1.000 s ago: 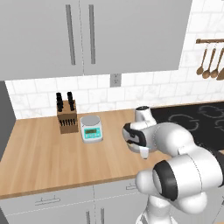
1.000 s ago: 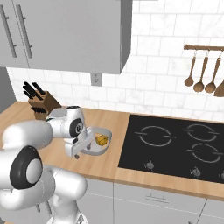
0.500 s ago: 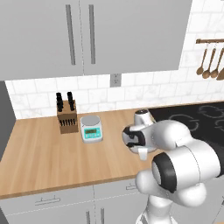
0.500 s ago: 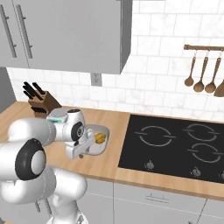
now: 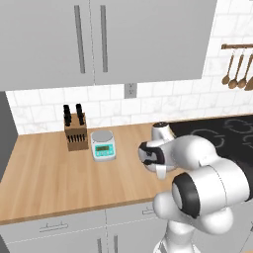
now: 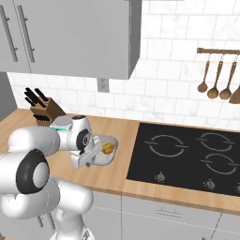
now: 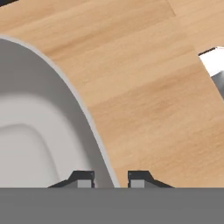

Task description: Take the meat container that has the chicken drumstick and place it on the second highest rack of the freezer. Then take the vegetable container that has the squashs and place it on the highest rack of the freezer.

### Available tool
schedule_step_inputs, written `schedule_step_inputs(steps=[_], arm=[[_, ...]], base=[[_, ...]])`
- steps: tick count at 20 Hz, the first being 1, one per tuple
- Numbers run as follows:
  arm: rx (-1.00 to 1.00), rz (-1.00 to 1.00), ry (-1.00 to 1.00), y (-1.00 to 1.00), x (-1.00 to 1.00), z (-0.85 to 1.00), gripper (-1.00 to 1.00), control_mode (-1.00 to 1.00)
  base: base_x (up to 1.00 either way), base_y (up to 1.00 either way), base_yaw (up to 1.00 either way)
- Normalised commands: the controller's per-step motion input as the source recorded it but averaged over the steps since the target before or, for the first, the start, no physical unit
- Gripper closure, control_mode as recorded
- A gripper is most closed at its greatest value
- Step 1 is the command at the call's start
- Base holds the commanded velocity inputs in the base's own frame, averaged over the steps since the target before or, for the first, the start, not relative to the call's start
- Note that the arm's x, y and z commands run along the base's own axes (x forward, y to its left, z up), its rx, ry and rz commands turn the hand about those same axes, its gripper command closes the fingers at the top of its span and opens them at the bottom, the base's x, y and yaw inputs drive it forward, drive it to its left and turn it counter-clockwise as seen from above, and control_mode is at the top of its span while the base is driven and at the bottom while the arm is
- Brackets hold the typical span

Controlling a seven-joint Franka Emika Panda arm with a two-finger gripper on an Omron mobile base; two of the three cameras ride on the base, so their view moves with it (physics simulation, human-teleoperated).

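The vegetable container [image 6: 108,157] is a pale grey tray on the wooden counter just left of the stove. A yellow squash [image 6: 108,148] lies in it. My gripper [image 6: 95,154] reaches down at the tray's left side. In the hand view the tray's curved rim [image 7: 83,113] runs between my two fingertips, and my gripper [image 7: 110,180] stands closed narrowly on that rim. The tray's inside [image 7: 26,131] shows bare grey there. The meat container, the chicken drumstick and the freezer are out of view.
A knife block [image 5: 75,132] and a small kitchen scale [image 5: 103,146] stand at the back of the counter [image 5: 49,178]. The black stove [image 6: 187,154] lies to the right, with wooden utensils [image 6: 218,82] hanging above it. Wall cabinets [image 5: 99,39] hang overhead.
The fingers have come together from wide open onto the tray's rim. The hand has settled slightly lower at the tray; the tray itself has shifted slightly.
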Motion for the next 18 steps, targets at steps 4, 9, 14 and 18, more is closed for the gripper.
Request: schedule_step_inputs(steps=[4,9,14,18], arm=[[0.0,0.0,-0.13,0.0,-0.26,0.38,1.0,-1.0],[0.03,0.0,-0.06,0.0,-0.38,0.96,1.0,-1.0],[0.04,0.06,0.02,0.0,-0.34,1.0,1.0,-1.0],[0.01,0.2,0.13,0.01,-0.59,1.0,1.0,-1.0]], base=[[0.0,0.0,0.0],[0.0,0.0,0.0],[0.0,0.0,0.0],[0.0,0.0,0.0]])
